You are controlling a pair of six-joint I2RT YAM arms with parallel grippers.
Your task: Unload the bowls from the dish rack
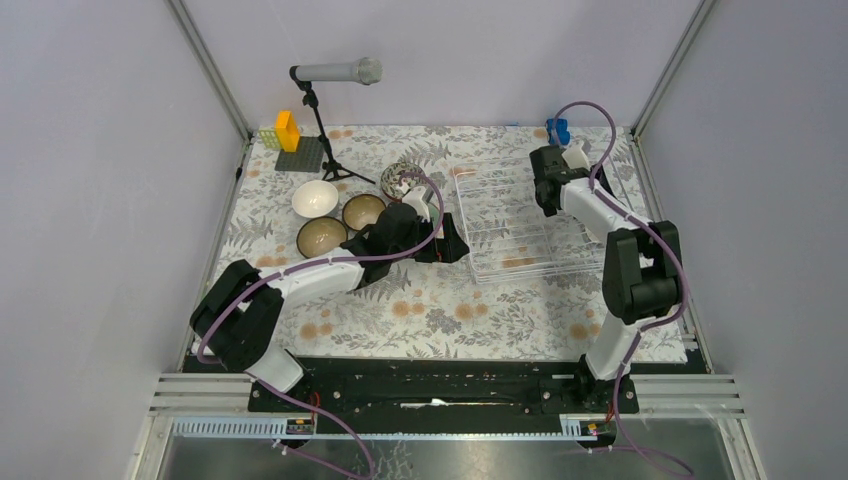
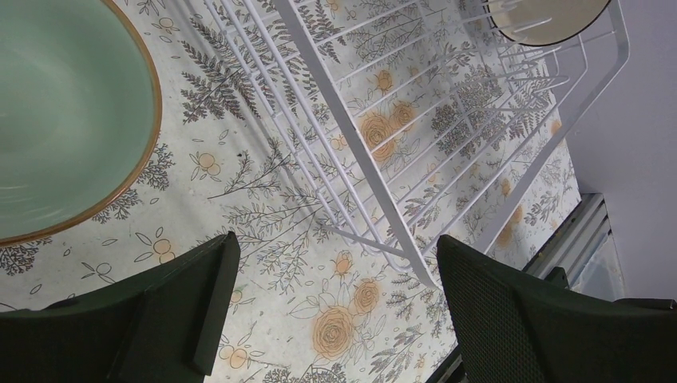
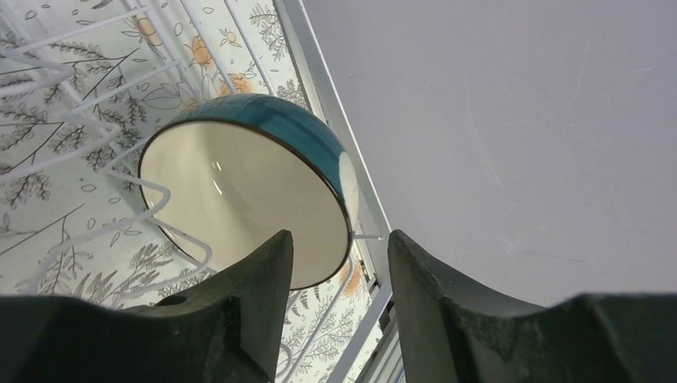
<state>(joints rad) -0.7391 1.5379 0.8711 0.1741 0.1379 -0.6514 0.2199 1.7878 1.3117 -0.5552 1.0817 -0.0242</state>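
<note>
On the floral tablecloth [image 1: 440, 310], reckoning clock directions from the table's middle with the arm bases at 6 o'clock, the left arm reached in from 7 o'clock. The left gripper [image 2: 335, 243] hung over bare cloth near the middle, its fingers spread as wide as they went and pinching nothing. In its wrist view the mint green bowl [image 2: 64, 120] sat upright on the cloth at its 10 o'clock. The near left corner of the dish rack [image 1: 505, 225] lay at its 4 o'clock, close to the right finger; whether they touched could not be told.

The rack lay flat from the middle out towards 3 o'clock, its white wires mostly bare.

At 10 o'clock four more bowls stood upright on the cloth, outside the rack: the nearer brown bowl [image 1: 321, 236], the farther brown bowl [image 1: 363, 210] just beside it, the white bowl [image 1: 315, 197] to their left, and beyond them the grey floral bowl [image 1: 399, 178].

The right arm rose from 5 o'clock and bent over the rack's far part, between 2 and 3 o'clock. There the teal bowl [image 3: 239, 191] stood on edge among the wires, its cream inside facing the camera. The right gripper [image 3: 339, 239] stood half spread about the bowl's lower rim, one finger before the cream inside. A gap showed between the other finger and the teal wall, so it pinched nothing.

Farthest back stood a microphone [image 1: 337, 72] on its stand and a yellow block [image 1: 287, 131] at 11 o'clock, and a small blue object [image 1: 557, 130] at 1 o'clock.
</note>
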